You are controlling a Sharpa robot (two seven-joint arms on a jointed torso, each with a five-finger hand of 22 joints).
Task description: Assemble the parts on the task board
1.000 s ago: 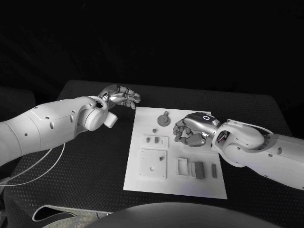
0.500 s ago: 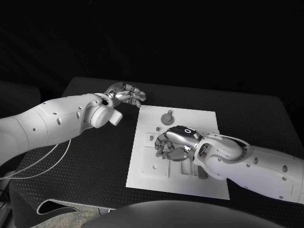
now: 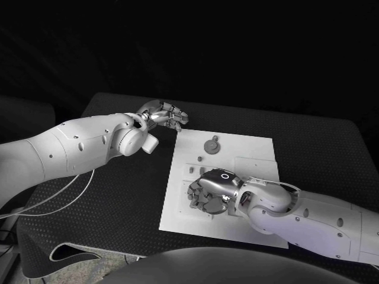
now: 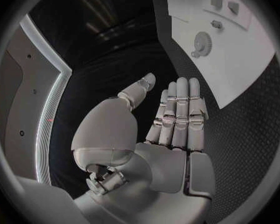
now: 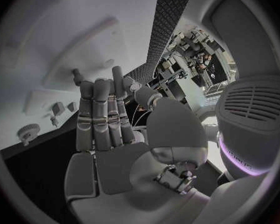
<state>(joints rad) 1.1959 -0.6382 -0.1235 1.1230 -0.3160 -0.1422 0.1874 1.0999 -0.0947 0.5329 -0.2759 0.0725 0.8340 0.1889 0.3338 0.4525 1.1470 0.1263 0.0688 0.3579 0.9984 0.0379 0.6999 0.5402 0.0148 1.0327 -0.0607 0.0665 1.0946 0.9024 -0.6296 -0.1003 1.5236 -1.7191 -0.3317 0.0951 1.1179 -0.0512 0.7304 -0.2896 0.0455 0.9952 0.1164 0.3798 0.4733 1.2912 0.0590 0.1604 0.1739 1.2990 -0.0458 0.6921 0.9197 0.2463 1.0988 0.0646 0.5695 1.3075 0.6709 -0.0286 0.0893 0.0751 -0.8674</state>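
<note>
The white task board (image 3: 241, 148) lies in the middle of the black table. A round gear part (image 3: 211, 145) sits near its far edge, and small parts (image 3: 189, 170) lie just nearer. My right hand (image 3: 208, 192) hovers over the board's near half, fingers curled; it hides the parts under it. My left hand (image 3: 164, 115) hangs off the board's far left corner, above the table, fingers straight and empty. The left wrist view shows that hand (image 4: 171, 119), the board (image 4: 239, 59) and the gear (image 4: 202, 42). In the right wrist view, the right hand (image 5: 105, 119) faces the board (image 5: 47, 40).
Black textured table top (image 3: 112, 195) surrounds the board on all sides. A thin pale cable (image 3: 61, 195) droops from my left arm over the table's left side.
My right hand has moved from the board's right middle to its near left part, now covering the recessed pieces there. The left hand has edged slightly toward the board's far corner.
</note>
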